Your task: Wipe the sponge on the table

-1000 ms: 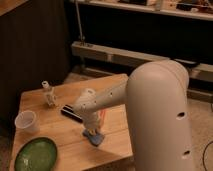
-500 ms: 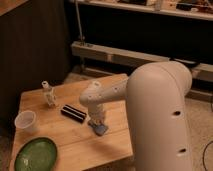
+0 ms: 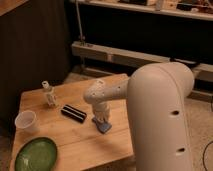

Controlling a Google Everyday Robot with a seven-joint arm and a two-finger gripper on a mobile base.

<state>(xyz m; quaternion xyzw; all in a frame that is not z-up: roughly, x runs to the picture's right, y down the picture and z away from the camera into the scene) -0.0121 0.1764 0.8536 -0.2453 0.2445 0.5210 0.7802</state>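
Note:
The sponge (image 3: 104, 128), a small blue pad, lies flat on the light wooden table (image 3: 65, 137) near its middle right. My gripper (image 3: 101, 120) points straight down from the white arm and stands on the sponge's top, shut on it and pressing it to the wood. The wrist hides the part of the sponge under the fingers.
A black striped block (image 3: 74, 113) lies just left of the sponge. A small white bottle-like figure (image 3: 49, 94) stands at the back left. A clear cup (image 3: 26, 121) and a green plate (image 3: 36, 154) sit at the front left. The arm's bulky white link (image 3: 160, 120) covers the table's right side.
The gripper has slid the sponge away from the front edge, toward the back right; over the last half second it shifted only slightly to the right.

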